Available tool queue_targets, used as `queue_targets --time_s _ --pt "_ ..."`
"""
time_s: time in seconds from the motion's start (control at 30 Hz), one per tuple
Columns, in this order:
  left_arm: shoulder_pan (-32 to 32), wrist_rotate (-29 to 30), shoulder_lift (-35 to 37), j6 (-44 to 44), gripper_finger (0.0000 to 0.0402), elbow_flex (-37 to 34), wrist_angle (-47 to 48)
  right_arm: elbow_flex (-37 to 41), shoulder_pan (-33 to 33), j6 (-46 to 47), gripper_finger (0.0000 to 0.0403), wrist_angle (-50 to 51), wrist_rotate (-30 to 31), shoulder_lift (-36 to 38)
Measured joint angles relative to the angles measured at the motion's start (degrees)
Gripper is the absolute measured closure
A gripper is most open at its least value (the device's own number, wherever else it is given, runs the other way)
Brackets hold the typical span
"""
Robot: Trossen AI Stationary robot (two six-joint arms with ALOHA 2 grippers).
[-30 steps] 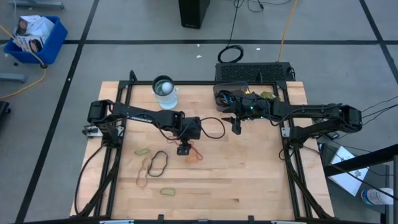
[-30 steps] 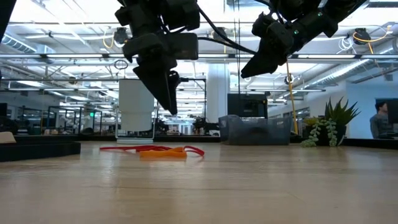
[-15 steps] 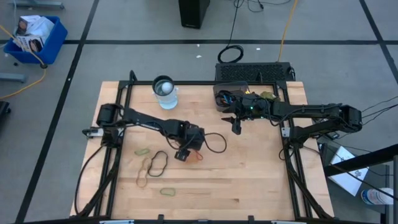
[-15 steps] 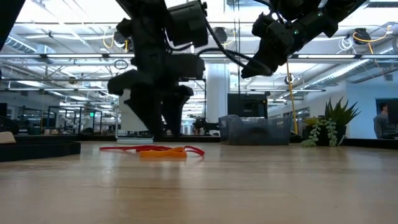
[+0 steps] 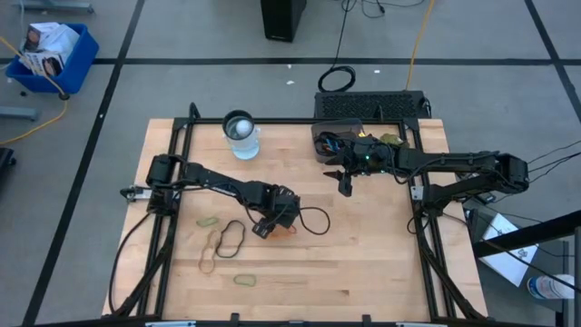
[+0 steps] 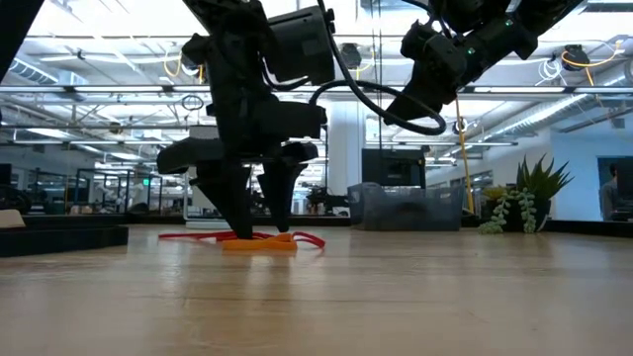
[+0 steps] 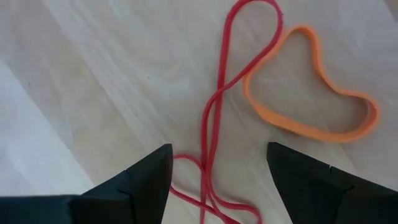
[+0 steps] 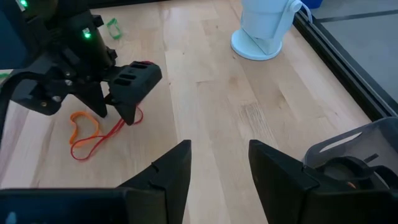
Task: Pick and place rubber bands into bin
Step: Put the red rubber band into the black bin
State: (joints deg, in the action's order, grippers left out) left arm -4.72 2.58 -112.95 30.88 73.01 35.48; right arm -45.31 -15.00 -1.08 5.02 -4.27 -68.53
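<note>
Bands loose on the left half of the bench (image 5: 363, 272): a green band (image 5: 207, 221), a black band (image 5: 232, 236) overlapping a tan band (image 5: 215, 241), and a second green band (image 5: 243, 281) nearer the front edge. None of these is touched.

Left pincer (image 5: 262, 227) is down at the bench centre, released, fingers spread. In the left wrist view the red band (image 7: 214, 134), a long thin twisted loop, runs between the two fingertips; the orange band (image 7: 308, 124) lies just beside it, touching or nearly touching along one side, outside the gap. The low view shows the fingertips at or just above the wood, straddling the pair. Nothing gripped yet.

A pale container (image 5: 242, 134) stands at the back of the bench, not involved.

Right pincer (image 5: 345, 184) hovers raised, just in front of the bin (image 5: 338, 141), fingers apart, holding nothing. The bin sits at the back right of the bench; dark and coloured loops show inside it, count unreadable.

Progress, judged: partly done. Some bands are binned; at least six remain on the wood. Step in hand: closing on the red band. Risk: the orange one may drag along or the thin red loop may slip out.
</note>
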Motion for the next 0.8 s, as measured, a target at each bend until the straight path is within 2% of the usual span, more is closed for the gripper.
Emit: queue_targets --time_s 0.17,0.43,0.63,0.8 --pt "0.0 -3.35 -0.1 4.6 0.0139 -0.04 -0.06 -0.01 0.0 0.0 0.0248 -0.01 0.0 0.0" --pt "0.21 -4.44 -0.2 3.01 0.0213 -0.12 0.24 -0.01 0.0 0.39 0.0248 -0.01 0.0 0.0" --pt "-0.06 -2.29 -0.22 2.83 0.0264 -0.17 0.36 -0.01 0.0 0.4 0.0248 -0.01 0.0 0.0" --pt "-0.15 -0.95 -0.26 2.95 0.0291 -0.17 -0.23 -0.01 0.0 0.42 0.0248 -0.03 0.0 0.0"
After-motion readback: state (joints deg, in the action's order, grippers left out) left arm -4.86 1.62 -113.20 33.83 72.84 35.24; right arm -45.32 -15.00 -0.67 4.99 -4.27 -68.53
